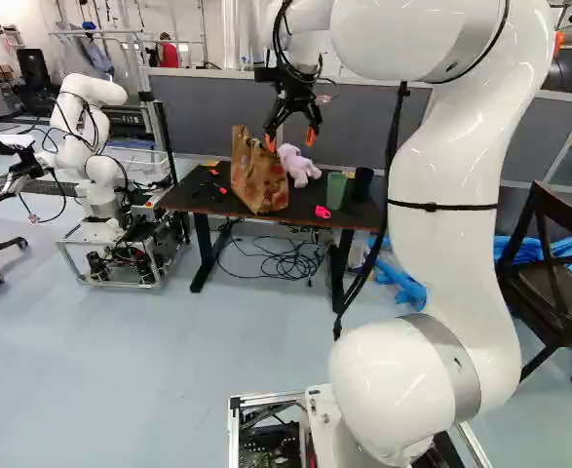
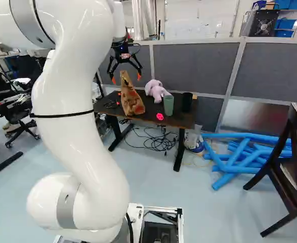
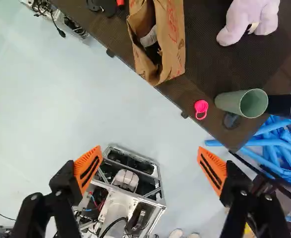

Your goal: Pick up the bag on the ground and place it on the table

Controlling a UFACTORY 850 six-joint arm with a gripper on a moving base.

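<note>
The brown paper bag (image 1: pixel 257 175) stands on the dark table (image 1: pixel 200 199), near its front edge. My gripper (image 1: pixel 292 135) hangs over the floor in front of the table in the left base view, and in the right base view the gripper (image 2: pixel 126 78) is nearer the camera than the same bag (image 2: pixel 131 96). Seen from the wrist, the gripper (image 3: pixel 150 168) is wide open with nothing between its fingers; the bag (image 3: pixel 172 39) lies ahead of it, its top open and a dark item with a white label inside.
The table also carries a pink plush toy (image 2: pixel 157 90), a green cup (image 2: pixel 168 105), a black cup (image 2: pixel 187 102) and a pink item (image 2: pixel 160 116). Blue tubes (image 2: pixel 244 157) and a wooden chair (image 2: pixel 290 172) are to the right. Another robot (image 1: pixel 95 156) stands at the left.
</note>
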